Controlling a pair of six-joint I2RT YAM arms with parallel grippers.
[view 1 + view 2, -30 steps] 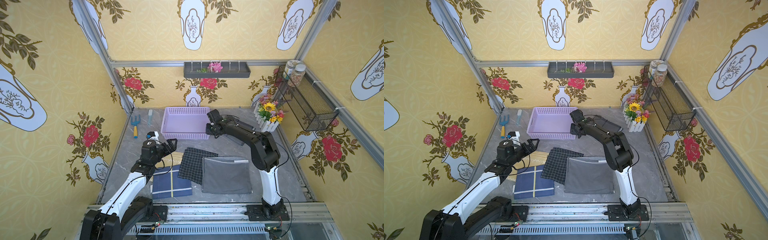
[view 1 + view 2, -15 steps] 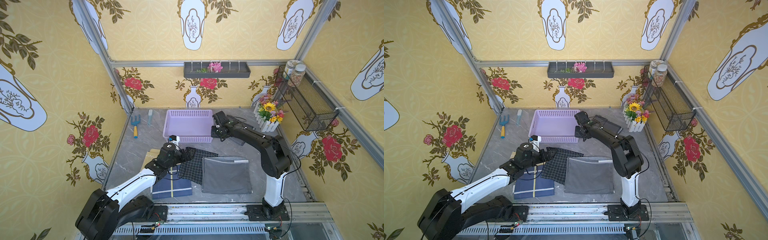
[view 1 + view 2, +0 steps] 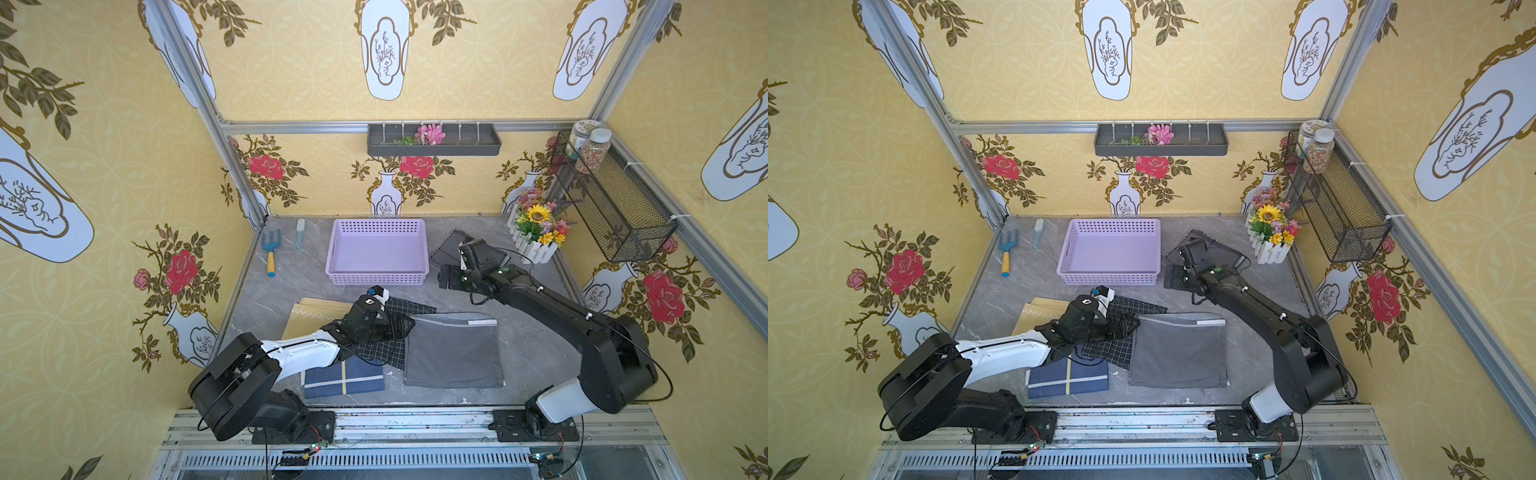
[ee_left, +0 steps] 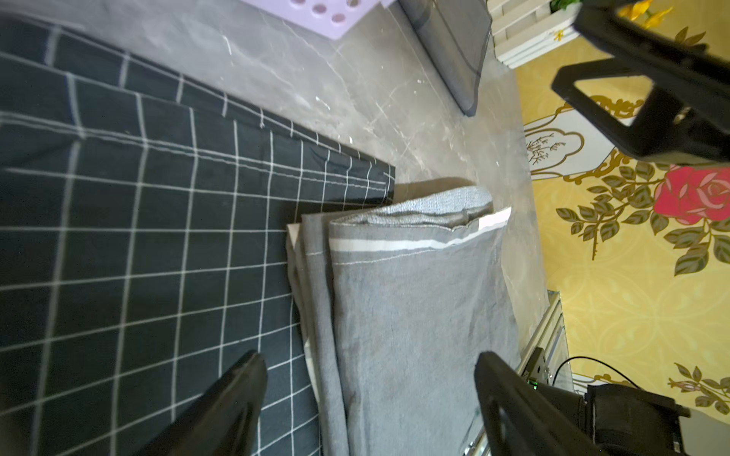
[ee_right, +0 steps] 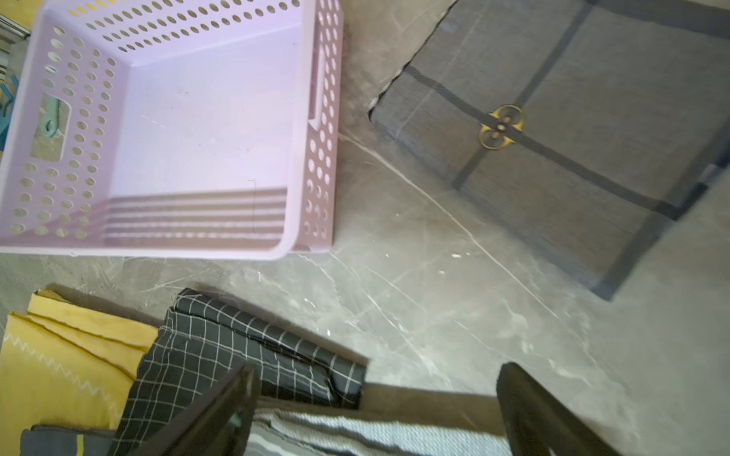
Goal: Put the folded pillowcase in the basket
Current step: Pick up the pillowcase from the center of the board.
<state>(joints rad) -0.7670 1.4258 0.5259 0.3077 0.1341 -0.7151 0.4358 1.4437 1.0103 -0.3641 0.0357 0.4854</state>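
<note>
Ok so the left end effector (image 3: pixel 404 326) is low over the spot where the checked pillowcase (image 3: pixel 409 307) meets the grey pillowcase (image 3: pixel 453 353). From its wrist view the fingers (image 4: pixel 237 395) are spread wide. One is above the checked cloth, the other above the grey one, and the seam runs through the gap. Nothing is clamped, and I can't tell if it's actually touching fabric.

Both of those lie folded flat on the desk (image 3: pixel 291 291), in front of the basket (image 3: pixel 376 226) and not in it. A yellow pillowcase (image 3: pixel 316 311) and a navy pillowcase (image 3: pixel 345 378) are right beside them, under the left arm.

The right end effector (image 5: pixel 378 369) is also spread apart and holding nothing. It sits just off the basket's front right corner over bare desk, next to a dark pillowcase (image 5: pixel 553 138) with a gold emblem. It's well apart from the checked and grey ones.
</note>
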